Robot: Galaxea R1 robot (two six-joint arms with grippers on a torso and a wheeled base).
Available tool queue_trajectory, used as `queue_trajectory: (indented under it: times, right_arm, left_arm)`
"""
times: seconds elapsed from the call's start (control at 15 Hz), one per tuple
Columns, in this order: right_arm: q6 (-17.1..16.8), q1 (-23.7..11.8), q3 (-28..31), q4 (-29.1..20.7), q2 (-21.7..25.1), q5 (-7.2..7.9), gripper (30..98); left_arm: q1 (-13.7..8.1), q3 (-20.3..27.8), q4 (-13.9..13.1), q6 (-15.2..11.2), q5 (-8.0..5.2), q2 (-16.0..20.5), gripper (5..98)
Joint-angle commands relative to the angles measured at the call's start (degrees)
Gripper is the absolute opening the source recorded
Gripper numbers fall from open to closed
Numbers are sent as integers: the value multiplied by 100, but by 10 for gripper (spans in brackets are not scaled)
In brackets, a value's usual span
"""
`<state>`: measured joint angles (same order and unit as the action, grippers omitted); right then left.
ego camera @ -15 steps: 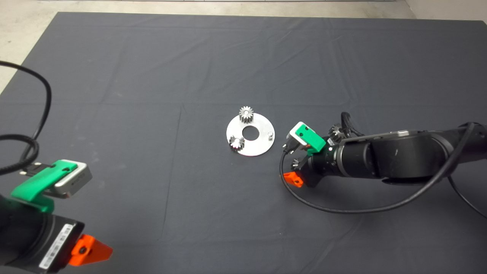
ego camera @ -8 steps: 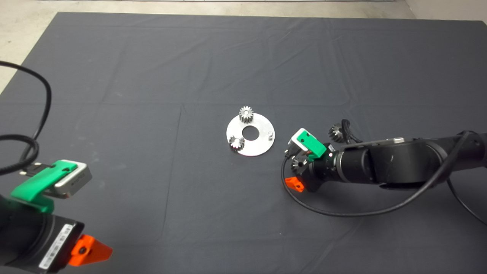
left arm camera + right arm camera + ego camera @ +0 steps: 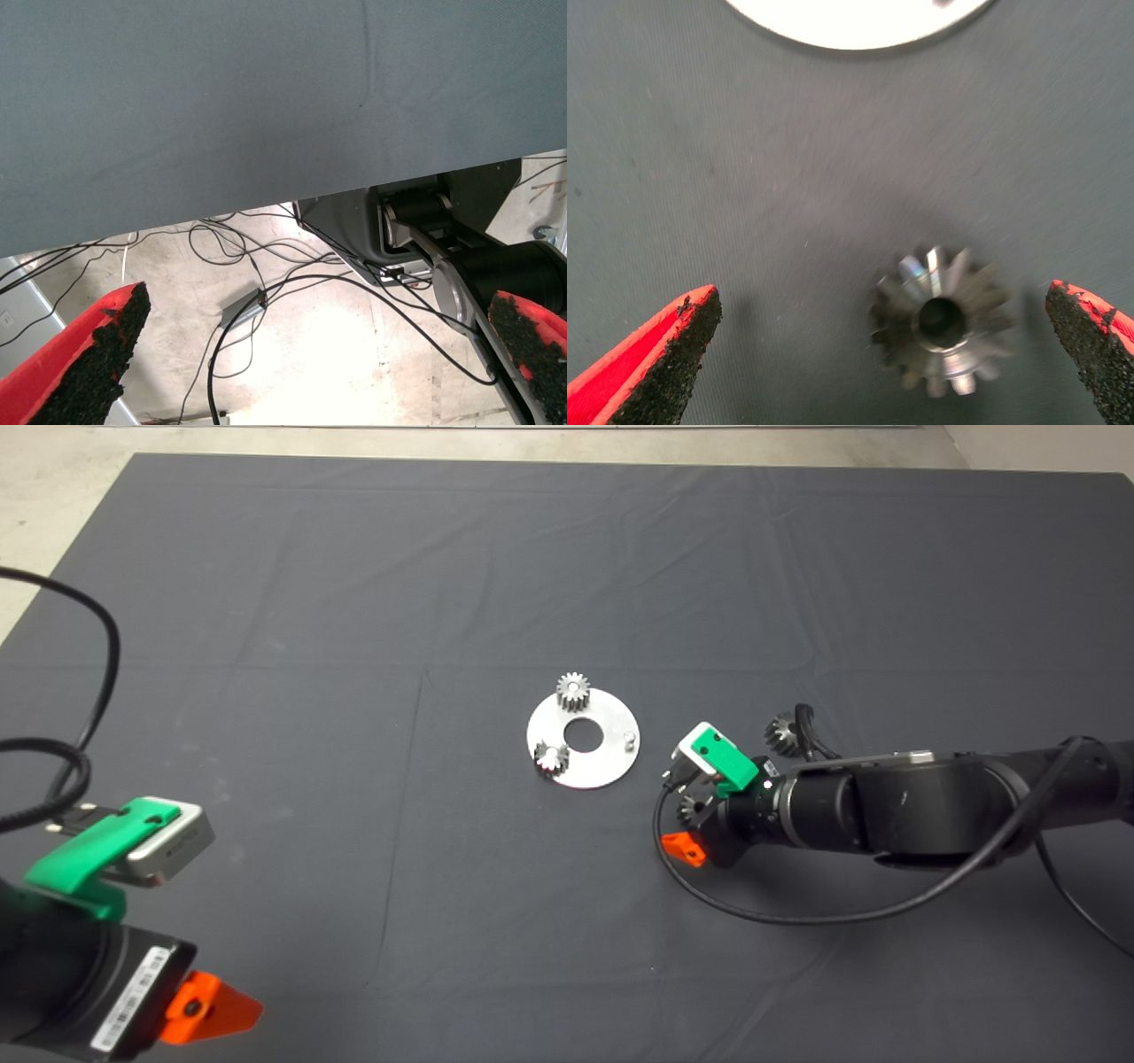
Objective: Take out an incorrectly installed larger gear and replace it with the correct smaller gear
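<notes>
Smaller gear (image 3: 942, 320) flat on mat btwn fingers of wide-open right pincer (image 3: 881, 350); left pincer (image 3: 310, 359) open.

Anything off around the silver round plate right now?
One peg on the silver round plate stands bare, while two small silver gears sit on it. Two dark gears lie off it on the mat: one behind the right arm, one between the open right gripper fingers.

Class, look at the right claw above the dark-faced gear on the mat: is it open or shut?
Open. The right claw has its two red fingers spread wide, the smaller gear lying flat on the mat between them, untouched.
</notes>
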<state>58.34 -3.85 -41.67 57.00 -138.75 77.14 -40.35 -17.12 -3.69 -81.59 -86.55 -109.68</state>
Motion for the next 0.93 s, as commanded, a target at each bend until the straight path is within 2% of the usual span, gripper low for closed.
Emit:
queue_trajectory:
  times: [0.0, 0.47, 0.53, 0.6, 0.73, 0.87]
  right_arm:
    - [28, 32, -83, 188, 10, -6, 971]
    - [28, 69, -261, 197, 10, -6, 956]
    - [28, 77, -261, 197, 10, -6, 946]
    - [37, 75, -270, 197, 10, -6, 905]
    - [103, 72, -270, 197, 19, -6, 893]
    - [201, 69, -270, 206, 44, -6, 850]
  left_arm:
    - [-52, 105, -114, 12, -19, 12, 982]
    - [-52, 105, -114, 3, -12, 12, 982]
    - [-52, 105, -114, -1, -15, 12, 982]
    - [-52, 105, -114, -6, -14, 12, 982]
    - [-43, 105, -114, 0, -16, 12, 982]
    - [-35, 105, -114, -6, -11, 12, 982]
